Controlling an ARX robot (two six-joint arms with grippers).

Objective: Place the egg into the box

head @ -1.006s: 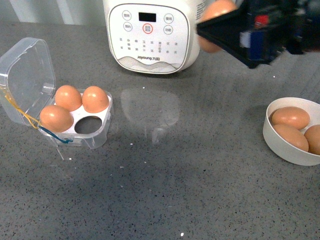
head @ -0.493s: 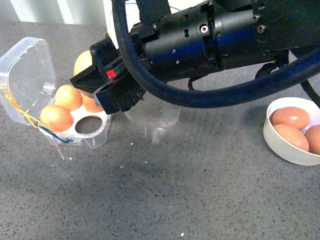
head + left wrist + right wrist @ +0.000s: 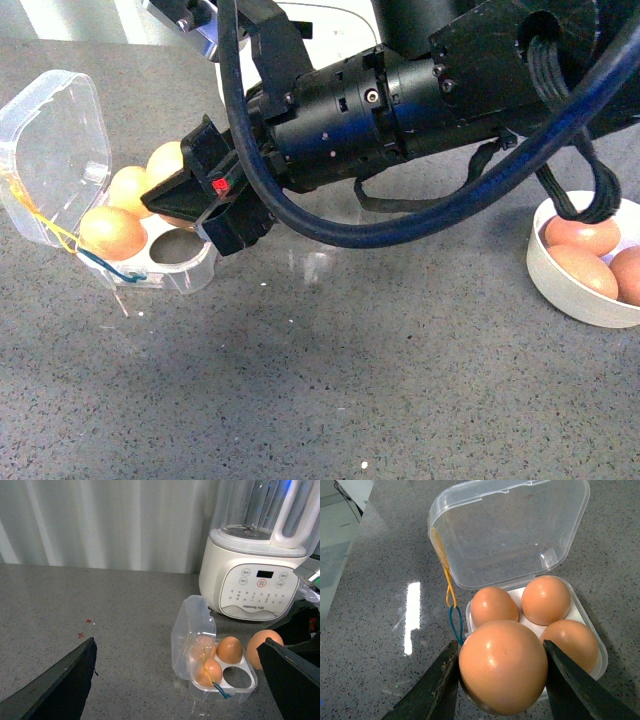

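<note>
Change from half a second ago: the right arm (image 3: 400, 90) has sunk lower over the box (image 3: 55, 140), and the egg (image 3: 503, 665) with it.

- Right gripper (image 3: 502, 690): clamped on the egg, one finger on each side.
- Egg: hangs over the box's one unfilled cell. Whether it touches the tray cannot be told.
- Box: lid open and tilted back, three more eggs (image 3: 546, 600) seated in it, yellow and blue bands (image 3: 451, 600) at one side.
- Left gripper (image 3: 177, 645): fingers spread wide, holding nothing, well apart from the box.
- Hidden: in the front view the arm covers most of the white appliance (image 3: 257, 587) and the box's rear right cell. In the right wrist view the held egg masks the free cell.
- Cut off: the white bowl (image 3: 570, 300) of eggs, at the right edge.
- Surface: grey speckled counter (image 3: 400, 380), glossy, with a few red specks (image 3: 85, 627).
- Room: pale ribbed wall (image 3: 110, 525) behind.
</note>
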